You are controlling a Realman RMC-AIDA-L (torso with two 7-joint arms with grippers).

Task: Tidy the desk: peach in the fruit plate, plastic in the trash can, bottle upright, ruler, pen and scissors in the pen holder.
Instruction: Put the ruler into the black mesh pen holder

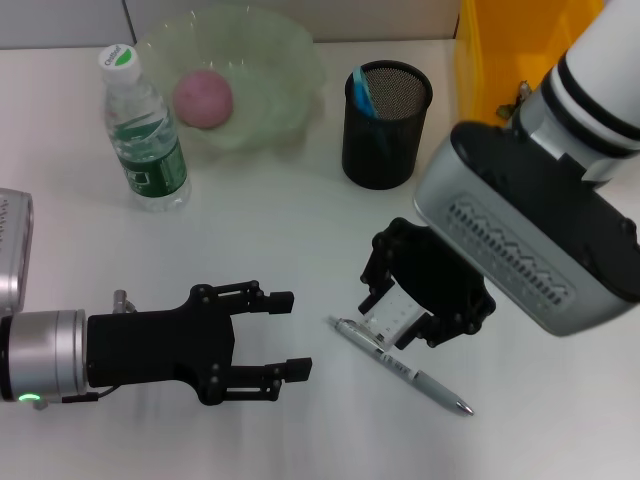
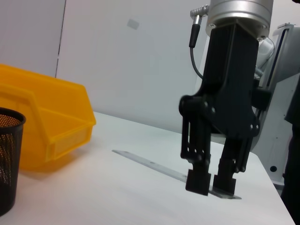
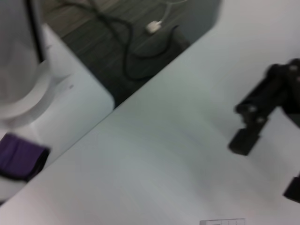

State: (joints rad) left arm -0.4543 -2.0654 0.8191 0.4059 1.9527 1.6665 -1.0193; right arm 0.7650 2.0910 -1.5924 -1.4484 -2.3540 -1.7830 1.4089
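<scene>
Left hand (image 1: pixel 290 335) low over the white surface (image 1: pixel 280 240), fingers spread, holding nothing. Right hand (image 1: pixel 400 310) holding the ruler (image 2: pixel 150 164) up off the table beside the pen (image 1: pixel 400 365), fingers narrowly apart, apparently around its end. Peach (image 1: pixel 203 98) in fruit plate (image 1: pixel 285 75); bottle (image 1: pixel 145 130) upright; pen holder (image 1: pixel 385 125) behind.
</scene>
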